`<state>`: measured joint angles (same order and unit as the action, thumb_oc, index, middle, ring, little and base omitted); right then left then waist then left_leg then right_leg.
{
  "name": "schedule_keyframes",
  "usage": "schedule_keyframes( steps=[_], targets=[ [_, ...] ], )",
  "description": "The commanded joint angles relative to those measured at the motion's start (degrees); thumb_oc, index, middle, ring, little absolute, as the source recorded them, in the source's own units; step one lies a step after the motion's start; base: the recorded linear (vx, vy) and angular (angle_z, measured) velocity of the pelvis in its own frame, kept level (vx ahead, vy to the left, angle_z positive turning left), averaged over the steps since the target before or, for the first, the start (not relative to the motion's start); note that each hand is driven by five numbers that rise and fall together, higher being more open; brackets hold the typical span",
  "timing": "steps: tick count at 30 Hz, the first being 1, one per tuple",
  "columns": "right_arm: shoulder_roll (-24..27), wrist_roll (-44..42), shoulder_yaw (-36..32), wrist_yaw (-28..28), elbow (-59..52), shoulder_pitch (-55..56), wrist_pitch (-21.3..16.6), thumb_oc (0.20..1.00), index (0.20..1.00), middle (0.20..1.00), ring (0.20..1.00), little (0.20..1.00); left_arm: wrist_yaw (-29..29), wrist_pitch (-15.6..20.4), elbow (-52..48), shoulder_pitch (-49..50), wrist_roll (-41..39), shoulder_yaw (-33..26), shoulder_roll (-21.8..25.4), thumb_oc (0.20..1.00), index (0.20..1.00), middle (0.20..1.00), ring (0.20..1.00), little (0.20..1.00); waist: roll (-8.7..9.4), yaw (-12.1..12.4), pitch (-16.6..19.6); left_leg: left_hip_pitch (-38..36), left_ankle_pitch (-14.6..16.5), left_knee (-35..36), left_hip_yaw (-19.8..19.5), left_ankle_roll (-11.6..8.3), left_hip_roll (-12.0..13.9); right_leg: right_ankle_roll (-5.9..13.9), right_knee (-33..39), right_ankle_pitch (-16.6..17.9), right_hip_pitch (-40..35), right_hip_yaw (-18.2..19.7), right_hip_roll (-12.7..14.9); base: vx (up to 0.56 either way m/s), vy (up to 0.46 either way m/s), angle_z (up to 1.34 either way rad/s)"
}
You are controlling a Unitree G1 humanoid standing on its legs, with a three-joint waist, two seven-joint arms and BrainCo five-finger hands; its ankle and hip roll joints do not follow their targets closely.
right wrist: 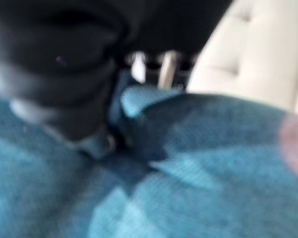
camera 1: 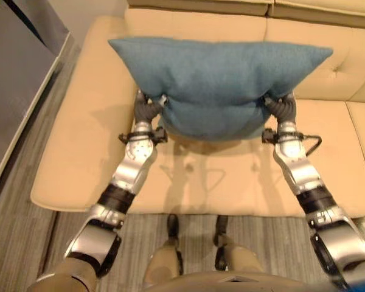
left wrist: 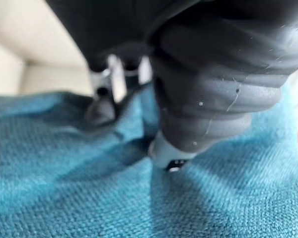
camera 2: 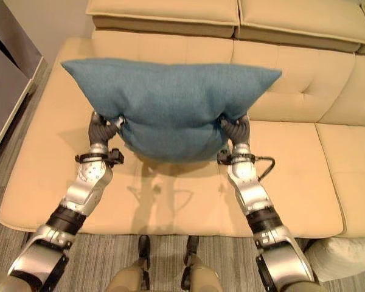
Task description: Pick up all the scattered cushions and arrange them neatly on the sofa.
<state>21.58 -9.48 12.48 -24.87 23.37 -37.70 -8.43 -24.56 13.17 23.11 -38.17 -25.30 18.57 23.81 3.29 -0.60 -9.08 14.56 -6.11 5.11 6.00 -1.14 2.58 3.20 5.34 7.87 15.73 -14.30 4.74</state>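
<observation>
While both hands pinch it, cushion [camera 1: 216,85] hangs over sofa [camera 1: 85,152].

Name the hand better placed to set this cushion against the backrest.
Neither alone: the left hand and right hand pinch opposite lower sides of the blue fabric cushion, held level above the beige leather sofa. Probably use both.

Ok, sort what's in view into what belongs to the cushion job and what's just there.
Part of the job:
blue cushion, gripped by the left hand and the right hand
beige sofa

Just there:
white object on the floor
grey cabinet beside the sofa
</observation>
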Motion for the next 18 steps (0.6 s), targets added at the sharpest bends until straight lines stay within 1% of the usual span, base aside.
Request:
schedule_keyframes(
  steps=[1,4,7,8,9,12,15,18],
  targets=[
    [0.15,-1.83,3.46,-0.72,-1.24,-12.43,-5.67,0.2,0.2,0.2,0.2,0.2,0.24,6.76,2.18,-13.59,0.99,5.22,0.37,0.2,0.2,0.2,0.2,0.2,-0.12,0.5,0.91,0.15,4.19,-1.1,-2.07,-3.38,0.24,5.02,-1.18,-4.9,-1.14,-1.21,0.63,-0.01,0.006,0.07],
    [2.15,-3.17,4.65,-1.79,3.91,-18.31,-5.55,0.2,0.2,0.2,0.2,0.2,-0.37,6.69,7.25,-19.7,0.45,7.13,2.83,0.2,0.2,0.2,0.2,0.2,-0.32,0.51,0.79,2.94,3.16,-0.6,-2.49,-3.72,0.14,5.26,-1.04,-4.27,1.45,-1.01,0.44,0.0,0.001,0.04],
    [3.34,-4.57,5.11,-2.49,7.85,-21.9,-5.55,0.2,0.2,0.2,0.2,0.2,-0.69,6.57,10.62,-23.43,0.6,7.98,4.68,0.2,0.2,0.2,0.2,0.2,-0.77,0.61,0.96,5.44,2.39,-0.11,-3.04,-4.14,0.04,5.35,-0.99,-4.02,3.68,-1.0,0.4,0.01,0.001,0.04],
    [3.36,-4.6,5.11,-2.47,7.94,-22.01,-5.6,0.2,0.2,0.2,0.2,0.2,-0.66,6.61,10.71,-23.54,0.56,8.0,4.68,0.2,0.2,0.2,0.2,0.2,-0.77,0.6,0.98,5.54,2.38,-0.11,-3.06,-4.14,0.04,5.34,-1.0,-4.01,3.78,-1.01,0.4,0.02,-0.001,0.04],
    [4.36,-5.34,5.7,-2.88,10.37,-24.37,-5.66,0.2,0.2,0.2,0.2,0.2,-0.73,6.67,13.53,-26.09,0.15,9.02,5.14,0.2,0.2,0.2,0.2,0.2,-1.02,0.61,0.77,7.02,1.96,-0.11,-3.46,-4.5,-0.07,5.34,-1.04,-4.04,5.11,-1.09,0.32,0.01,-0.006,0.04],
    [5.59,-6.52,7.31,-3.11,14.62,-28.39,-5.66,0.2,0.2,0.2,0.2,0.2,-0.49,6.54,17.45,-30.46,-0.71,10.68,5.72,0.2,0.2,0.2,0.2,0.2,-1.45,0.62,0.28,9.44,1.34,-0.11,-4.36,-4.95,-0.13,5.29,-1.54,-4.11,7.42,-1.32,0.37,0.0,-0.016,0.06],
    [6.19,-7.61,8.57,-3.28,17.74,-31.03,-5.53,0.2,0.2,0.2,0.2,0.2,-0.11,6.26,20.2,-32.6,-1.36,11.63,5.84,0.2,0.2,0.2,0.2,0.2,-1.73,0.78,-0.32,11.26,0.83,-0.11,-5.02,-5.2,-0.37,5.28,-1.96,-4.19,9.04,-1.47,0.33,0.01,-0.019,0.09],
    [7.4,-8.62,10.98,-2.67,22.31,-34.41,-4.62,0.2,0.2,0.2,0.2,0.2,0.69,5.55,24.69,-35.15,-2.6,12.81,6.0,0.2,0.2,0.2,0.2,0.2,-1.82,0.74,-0.72,13.79,0.02,-0.11,-5.8,-5.76,-0.43,5.48,-2.07,-3.79,11.5,-1.72,0.05,0.01,-0.037,0.06]
  ],
)
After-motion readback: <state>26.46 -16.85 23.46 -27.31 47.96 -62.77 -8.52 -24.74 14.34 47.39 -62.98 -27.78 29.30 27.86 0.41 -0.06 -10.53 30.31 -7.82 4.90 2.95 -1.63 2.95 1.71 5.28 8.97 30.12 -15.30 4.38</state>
